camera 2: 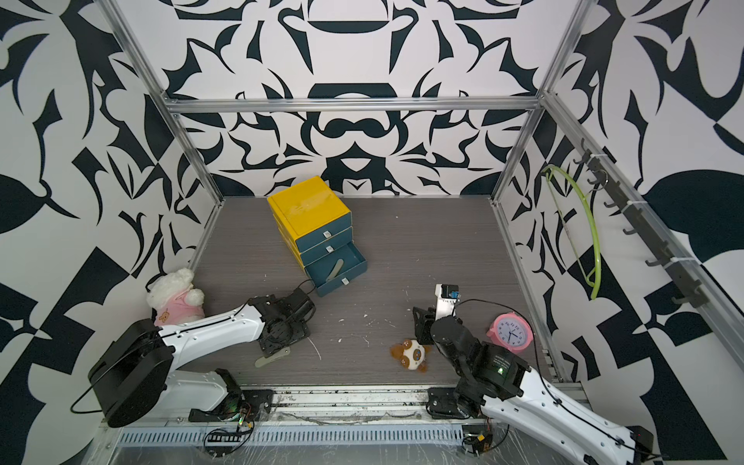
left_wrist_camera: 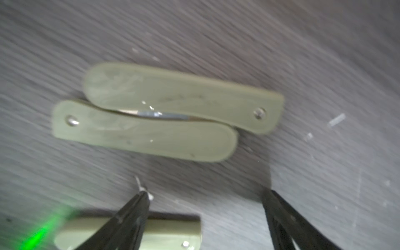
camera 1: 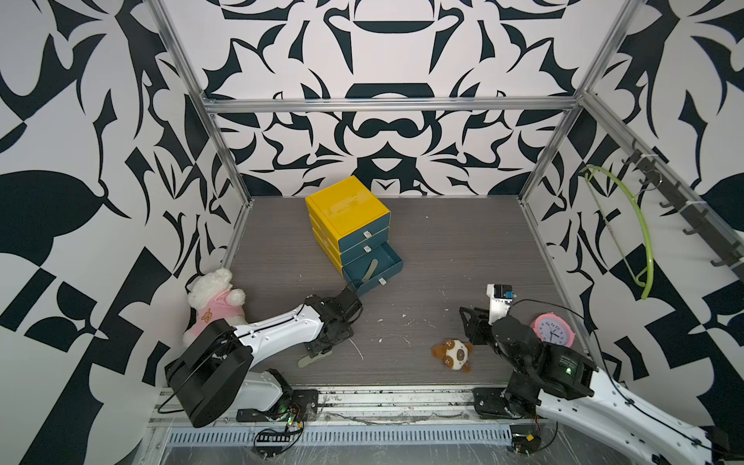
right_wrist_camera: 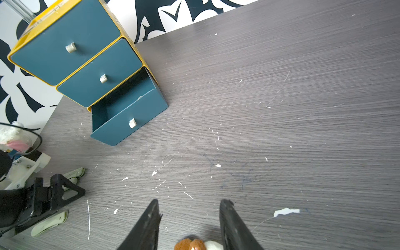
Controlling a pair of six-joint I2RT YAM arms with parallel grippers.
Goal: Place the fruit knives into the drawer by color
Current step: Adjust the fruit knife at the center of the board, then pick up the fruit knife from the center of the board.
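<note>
Hovering in front of the yellow cabinet (camera 1: 346, 209), the left gripper (left_wrist_camera: 205, 194) stands wide and empty over three olive fruit knives (left_wrist_camera: 173, 95) on the table (camera 1: 463, 249), a fourth knife (camera 1: 369, 270) lies in the cabinet's open bottom drawer (camera 1: 392, 257) of three, and the right gripper (right_wrist_camera: 190, 202) is half spread, holding nothing

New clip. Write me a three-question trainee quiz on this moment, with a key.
1. True or false: the middle drawer is pulled out.
2. What colour is the knife leaning in the cabinet's bottom drawer? A teal, B olive, C pink.
3. Fill in: the left end effector is ____ near two touching olive knives.
Key: 1 false; 2 B; 3 open.
</note>
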